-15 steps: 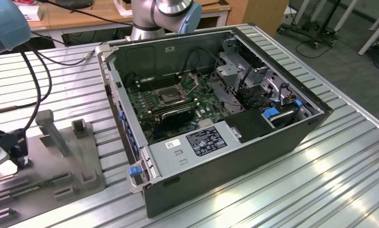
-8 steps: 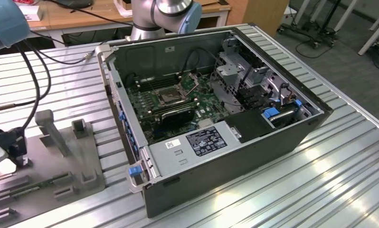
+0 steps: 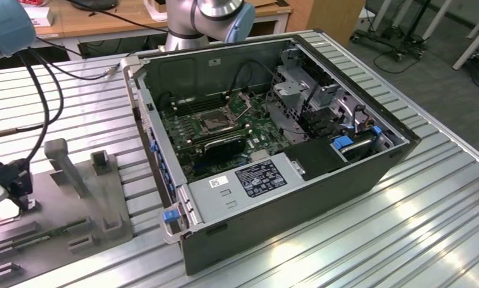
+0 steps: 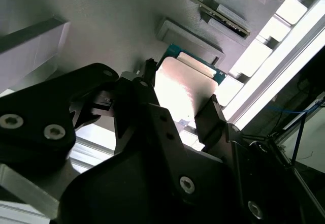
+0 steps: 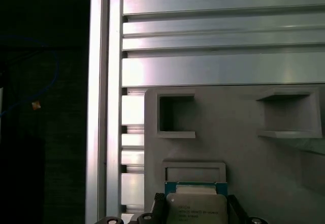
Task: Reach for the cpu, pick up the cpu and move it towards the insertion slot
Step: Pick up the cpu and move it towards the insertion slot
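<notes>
One black tool (image 4: pixel 181 83) pinching flat silvery square cpu (image 4: pixel 185 74), ribbed aluminium table (image 5: pixel 223 36)

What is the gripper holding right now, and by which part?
The small flat square silvery cpu, pinched at two opposite side edges by the black gripper.

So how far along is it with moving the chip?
Reach done: the end effector sits at the grey plate with the chip between its fingers, apparently clamped. Lift unclear. Left: the carry to the socket inside the open computer case.
</notes>
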Controlling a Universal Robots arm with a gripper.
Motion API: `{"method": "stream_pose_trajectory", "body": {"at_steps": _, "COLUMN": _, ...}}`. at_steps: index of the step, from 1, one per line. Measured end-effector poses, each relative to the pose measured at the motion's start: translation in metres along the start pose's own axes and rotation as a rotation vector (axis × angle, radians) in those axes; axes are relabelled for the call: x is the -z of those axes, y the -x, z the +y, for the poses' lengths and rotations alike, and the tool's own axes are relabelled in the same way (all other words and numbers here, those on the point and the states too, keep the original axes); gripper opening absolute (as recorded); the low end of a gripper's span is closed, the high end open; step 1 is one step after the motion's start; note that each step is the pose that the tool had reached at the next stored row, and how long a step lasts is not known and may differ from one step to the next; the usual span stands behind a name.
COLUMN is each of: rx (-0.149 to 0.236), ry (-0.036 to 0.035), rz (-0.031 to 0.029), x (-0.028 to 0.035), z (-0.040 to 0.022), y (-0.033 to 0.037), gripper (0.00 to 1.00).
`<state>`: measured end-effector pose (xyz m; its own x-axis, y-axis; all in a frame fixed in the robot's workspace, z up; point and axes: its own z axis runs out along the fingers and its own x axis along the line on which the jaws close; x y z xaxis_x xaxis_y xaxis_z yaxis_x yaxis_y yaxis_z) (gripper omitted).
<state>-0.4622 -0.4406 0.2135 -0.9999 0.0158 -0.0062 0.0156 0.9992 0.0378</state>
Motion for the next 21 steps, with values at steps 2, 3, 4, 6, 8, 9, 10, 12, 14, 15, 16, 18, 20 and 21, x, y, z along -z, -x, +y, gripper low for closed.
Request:
{"method": "stream_pose_trajectory", "body": {"at_steps": 2, "rx": 0.000, "ry": 0.0011, "rz": 0.0002, "x": 0.0011, "z": 0.0000, "y": 0.0000, "gripper": 0.55}}
{"method": "stream_pose_trajectory", "body": {"at_steps": 3, "rx": 0.000, "ry": 0.0016, "rz": 0.0000, "x": 0.0015, "z": 0.0000, "y": 0.0000, "gripper": 0.55}}
{"method": "stream_pose_trajectory", "body": {"at_steps": 4, "rx": 0.000, "ry": 0.0020, "rz": 0.0000, "x": 0.0020, "z": 0.0000, "y": 0.0000, "gripper": 0.55}}
{"method": "stream_pose_trajectory", "body": {"at_steps": 6, "rx": 0.000, "ry": 0.0024, "rz": 0.0001, "x": 0.0029, "z": 0.0001, "y": 0.0000, "gripper": 0.55}}
{"method": "stream_pose_trajectory", "body": {"at_steps": 8, "rx": 0.000, "ry": 0.0028, "rz": 0.0000, "x": 0.0035, "z": 0.0001, "y": 0.0000, "gripper": 0.55}}
{"method": "stream_pose_trajectory", "body": {"at_steps": 9, "rx": 0.000, "ry": 0.0029, "rz": 0.0001, "x": 0.0039, "z": 0.0001, "y": 0.0000, "gripper": 0.55}}
{"method": "stream_pose_trajectory", "body": {"at_steps": 10, "rx": 0.000, "ry": 0.0030, "rz": 0.0000, "x": 0.0042, "z": 0.0001, "y": 0.0000, "gripper": 0.55}}
{"method": "stream_pose_trajectory", "body": {"at_steps": 12, "rx": 0.000, "ry": 0.0033, "rz": 0.0000, "x": 0.0049, "z": 0.0001, "y": 0.0000, "gripper": 0.55}}
{"method": "stream_pose_trajectory", "body": {"at_steps": 14, "rx": 0.000, "ry": 0.0035, "rz": 0.0000, "x": 0.0055, "z": 0.0002, "y": 0.0001, "gripper": 0.55}}
{"method": "stream_pose_trajectory", "body": {"at_steps": 15, "rx": 0.000, "ry": 0.0035, "rz": 0.0001, "x": 0.0058, "z": 0.0002, "y": 0.0001, "gripper": 0.55}}
{"method": "stream_pose_trajectory", "body": {"at_steps": 16, "rx": 0.000, "ry": 0.0037, "rz": 0.0001, "x": 0.0061, "z": 0.0002, "y": 0.0001, "gripper": 0.55}}
{"method": "stream_pose_trajectory", "body": {"at_steps": 18, "rx": 0.000, "ry": 0.0038, "rz": 0.0001, "x": 0.0066, "z": 0.0002, "y": 0.0001, "gripper": 0.55}}
{"method": "stream_pose_trajectory", "body": {"at_steps": 20, "rx": 0.000, "ry": 0.0039, "rz": 0.0001, "x": 0.0072, "z": 0.0002, "y": 0.0001, "gripper": 0.55}}
{"method": "stream_pose_trajectory", "body": {"at_steps": 21, "rx": 0.000, "ry": 0.0039, "rz": 0.0002, "x": 0.0076, "z": 0.0002, "y": 0.0001, "gripper": 0.55}}
